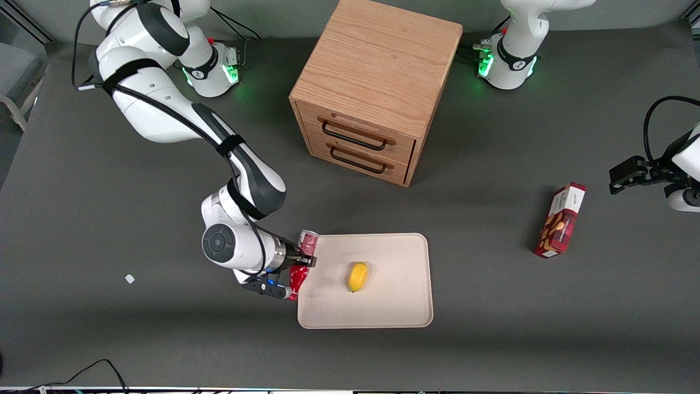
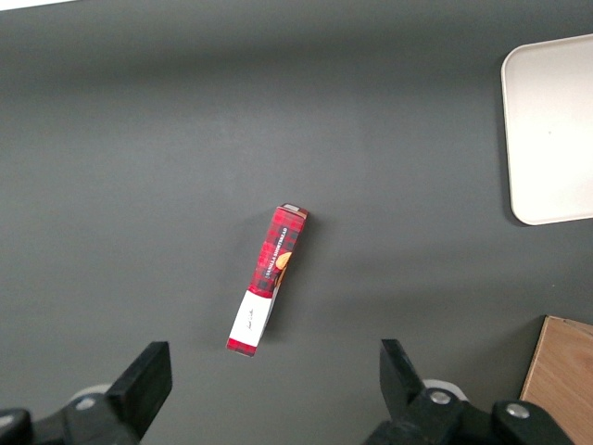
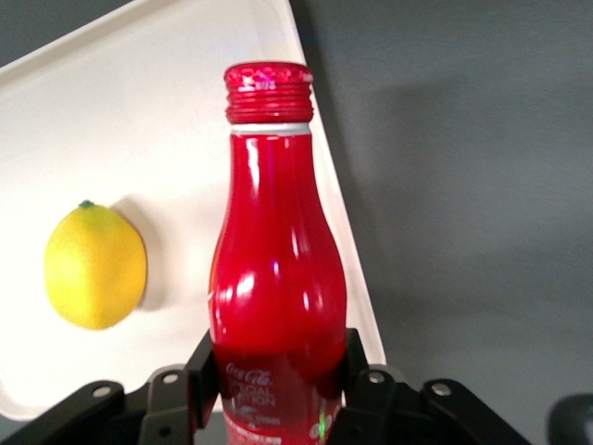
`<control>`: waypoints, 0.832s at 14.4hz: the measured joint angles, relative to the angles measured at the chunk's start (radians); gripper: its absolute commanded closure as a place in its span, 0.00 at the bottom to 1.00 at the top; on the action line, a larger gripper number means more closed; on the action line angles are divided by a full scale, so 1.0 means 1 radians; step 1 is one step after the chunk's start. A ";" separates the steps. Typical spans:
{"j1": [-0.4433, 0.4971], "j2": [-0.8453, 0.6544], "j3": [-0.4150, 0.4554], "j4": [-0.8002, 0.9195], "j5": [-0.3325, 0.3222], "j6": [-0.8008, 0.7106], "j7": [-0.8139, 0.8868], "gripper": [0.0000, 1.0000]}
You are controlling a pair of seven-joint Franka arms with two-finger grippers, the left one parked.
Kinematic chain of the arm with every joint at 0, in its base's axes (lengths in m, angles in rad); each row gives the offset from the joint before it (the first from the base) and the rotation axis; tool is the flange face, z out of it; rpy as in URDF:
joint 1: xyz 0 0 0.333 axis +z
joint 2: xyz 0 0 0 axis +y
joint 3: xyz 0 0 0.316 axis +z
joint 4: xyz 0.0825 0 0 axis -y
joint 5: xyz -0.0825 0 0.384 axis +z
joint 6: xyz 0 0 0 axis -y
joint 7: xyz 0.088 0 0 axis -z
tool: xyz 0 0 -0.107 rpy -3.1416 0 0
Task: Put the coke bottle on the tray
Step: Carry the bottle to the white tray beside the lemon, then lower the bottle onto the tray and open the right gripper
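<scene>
While the coke bottle (image 1: 302, 262) is carried at the rim of the tray (image 1: 394, 306), it is held by the gripper (image 1: 299, 261) of the working arm, whose fingers are clamped on the lower body of the bottle, as is plain in the right wrist view, where the dark pads (image 3: 206, 366) are pressed against the red wall on both sides below the shoulder. Such a low grip is judged to leave the capped neck free and to keep the base toward the wrist. In the front view the bottle is found left of centre in the lower half of the frame, tilted, its base at the tray's upper left corner and its body over the tray's left edge; whether it touches the surface cannot be told. A lemon (image 1: 357, 276) is seen lying near the middle of the tray, so bare tray between the lemon and the rim is judged the likely setting place. A wooden drawer cabinet (image 1: 372, 87) stands at upper centre, well apart. A red snack box (image 1: 560, 220) lies at the right of the frame on the dark table (image 1: 109, 328), toward the parked arm's end. Placement is judged not yet completed.
</scene>
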 measured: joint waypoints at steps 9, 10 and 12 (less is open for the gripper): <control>0.028 0.085 -0.024 0.019 -0.001 0.123 0.002 0.00; 0.028 0.086 -0.025 0.023 -0.004 0.123 0.002 0.00; 0.028 0.086 -0.025 0.028 -0.013 0.123 0.002 0.00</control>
